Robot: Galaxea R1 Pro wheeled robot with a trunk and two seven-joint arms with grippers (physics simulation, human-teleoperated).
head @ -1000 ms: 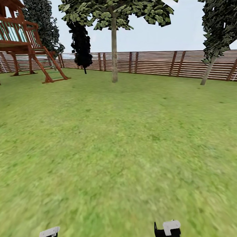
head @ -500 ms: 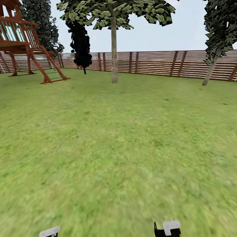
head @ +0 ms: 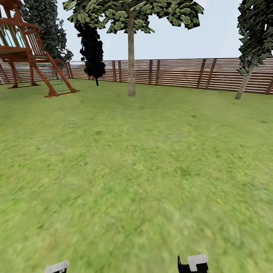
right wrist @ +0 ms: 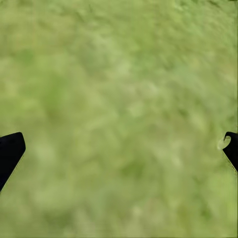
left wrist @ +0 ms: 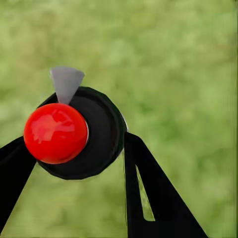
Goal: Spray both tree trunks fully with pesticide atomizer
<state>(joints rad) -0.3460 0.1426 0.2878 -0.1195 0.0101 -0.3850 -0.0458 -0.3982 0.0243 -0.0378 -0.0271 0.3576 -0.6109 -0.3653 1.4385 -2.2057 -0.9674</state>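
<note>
Green lawn [head: 136, 170] runs from the robot's feet to the brown slat fence [head: 182, 72] along its far edge. The left gripper [left wrist: 74, 148] is clamped on the pesticide atomizer [left wrist: 82, 134], a black round body with a red cap and a grey nozzle tab, held between the two black fingers [left wrist: 148, 193] above the grass. The right gripper [right wrist: 119, 148] hangs over bare grass with its fingers spread wide and nothing between them.

One tree trunk [head: 131, 57] stands upright at the lawn's far edge, just in front of the fence, roughly straight ahead. A second, leaning trunk [head: 242, 83] rises near the far right corner. A near-black thin tree [head: 93, 49] and a red-brown wooden play tower [head: 26, 49] occupy the far left corner.

Risks, as I judge them: both trunks are still well away, so spraying from here would likely fall short onto the grass. The nozzle's aim relative to the trunk cannot be read, so a wrong wrist turn could send the spray aside. Driving in too close could jam the arm against the trunk or the fence behind it.

Open room is generous: the lawn between robot and trunks carries no obstacle, and the middle trunk has free grass on both sides, while the right one sits tighter to the fence.
</note>
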